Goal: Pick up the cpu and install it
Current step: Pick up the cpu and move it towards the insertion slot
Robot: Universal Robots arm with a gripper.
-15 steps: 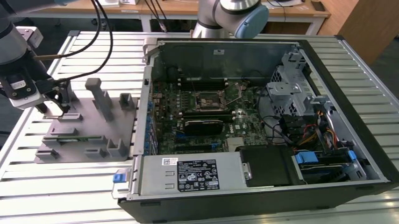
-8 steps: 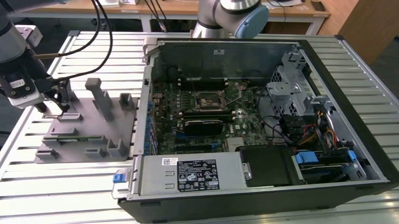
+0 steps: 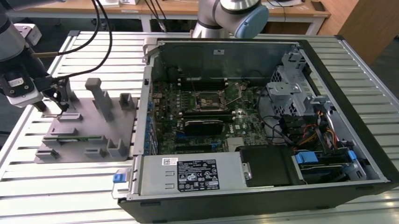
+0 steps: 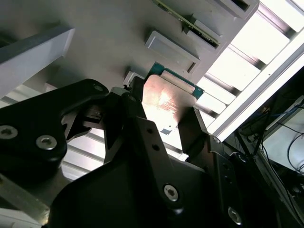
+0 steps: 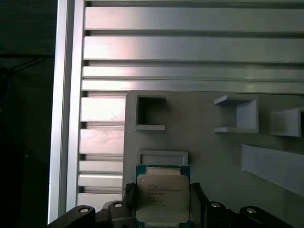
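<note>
**Edge Grip Only, Socket Well Apart**

Clamped on the cpu point(image 5: 161, 194) from two opposite sides, by its thin edges and nothing more; metal top facing the first wrist view, jaws hugging it to either side. Poised over the grey fixture plate point(image 3: 92, 129) at the exterior view's left, just beside a shallow rectangular pocket point(image 5: 161, 156). Cannot tell whether lifted clear of the plate or resting on it.

Likely troubles from here, judged from the layout:

- Slipping or tilting in the grip. So little edge to hold, so any jolt or hard stop could rotate the chip or let it drop onto the plate or the slatted desk point(image 3: 68, 191), possibly into a groove.
- Snagging on the way up. Tall post point(image 3: 93, 93) and other upright blocks close by on the plate; a sideways move made too low could knock the chip askew.
- Clipping the open computer case point(image 3: 262, 203). Motherboard socket point(image 3: 207, 100) well apart from the plate and down inside, past the case wall and near loose cables; too low a crossing could catch the rim.
- Seating wrongly. Any tilt or twist carried along would arrive at the socket too, and pressing down misaligned could damage the contacts or leave the chip perched on the frame.
- Squeezing too hard. Risk of stressing the thin green rim rather than the metal top.
</note>
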